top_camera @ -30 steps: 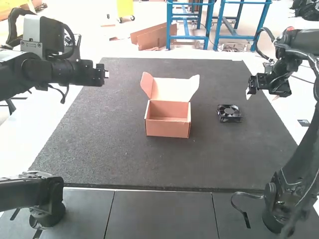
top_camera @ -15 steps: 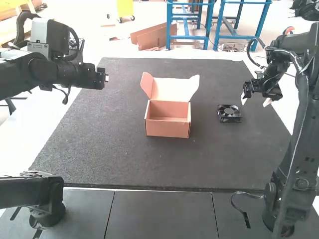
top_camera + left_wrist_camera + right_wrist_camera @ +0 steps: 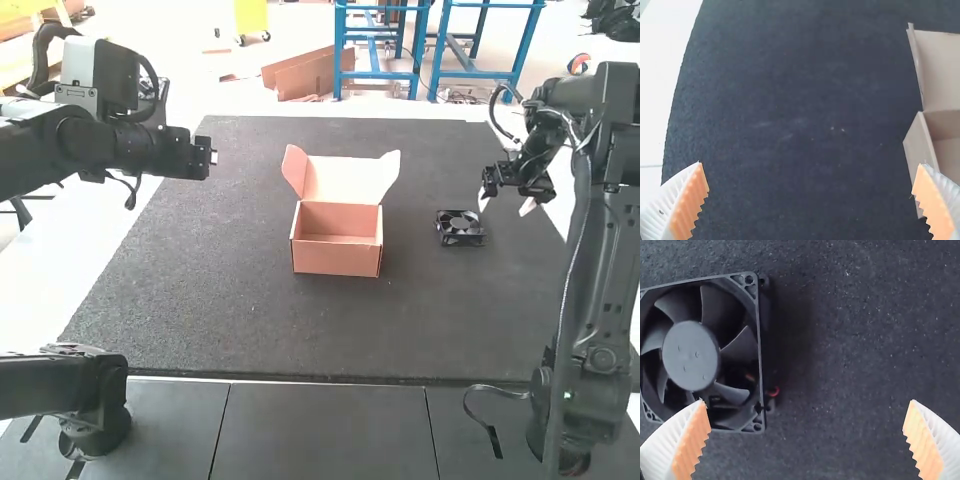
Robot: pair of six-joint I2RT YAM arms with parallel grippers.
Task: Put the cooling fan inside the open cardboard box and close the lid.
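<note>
1. The cooling fan (image 3: pixel 461 227) lies flat on the black mat (image 3: pixel 230 280), blades facing up. In the high view it sits to the right of the cardboard box (image 3: pixel 337 238), apart from it, with bare mat between the two.
2. The cardboard box stands upright near the mat's middle with its opening facing up. Its lid is raised at the far side, and a side tab juts out at each end of the lid.
3. The right gripper (image 3: pixel 508 192) hangs in the air over the mat, just past the fan on the fan's far right side. It does not touch the fan.
4. In the right wrist view the right gripper (image 3: pixel 805 440) has its white ribbed fingers (image 3: pixel 670 450) spread wide, holding nothing.
5. In that view the fan (image 3: pixel 700 352) sits off to one side of the gap rather than centred in it. One finger's orange pad overlaps the fan frame's near corner, and the other finger stands well clear of it over bare mat. A red wire shows at the frame's edge.
6. The left gripper (image 3: pixel 205 155) is held out level above the mat's far left part, well apart from the box and far from the fan.
7. In the left wrist view the left gripper (image 3: pixel 807 200) also has its fingers (image 3: pixel 687 202) spread wide and holds nothing. Dark mat lies between them, and the box's wall and flap (image 3: pixel 935 75) show beside one finger.
</note>
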